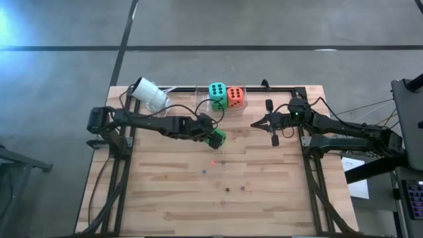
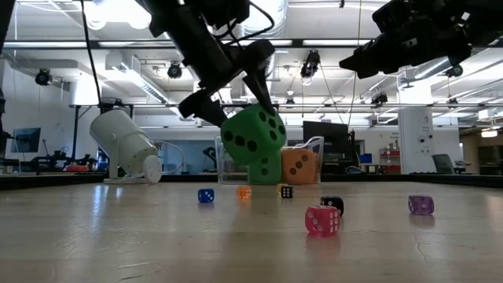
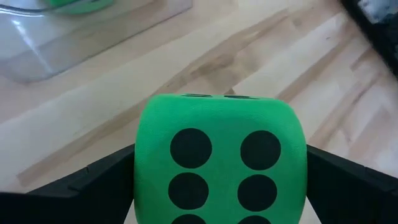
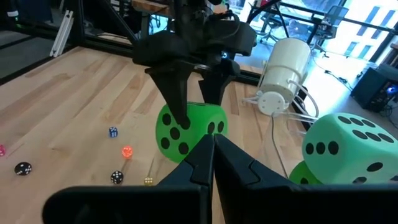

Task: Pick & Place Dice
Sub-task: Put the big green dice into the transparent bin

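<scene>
The table was pale wood in jointed planks, smooth with a soft sheen. The green die between the left gripper's matt black fingers looked soft and matt, foam-like, as did the teal die and the orange-red die. Those two sat in a clear, glossy plastic bin. The white cup looked like smooth plastic. The tiny dice were glossy, some translucent.

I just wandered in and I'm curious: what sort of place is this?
Probably a robotics lab or workshop. Two dark robot arms work over a pale wooden plank table, the left gripper holding a soft green cube die, with ceiling lights and desk monitors behind.
</scene>
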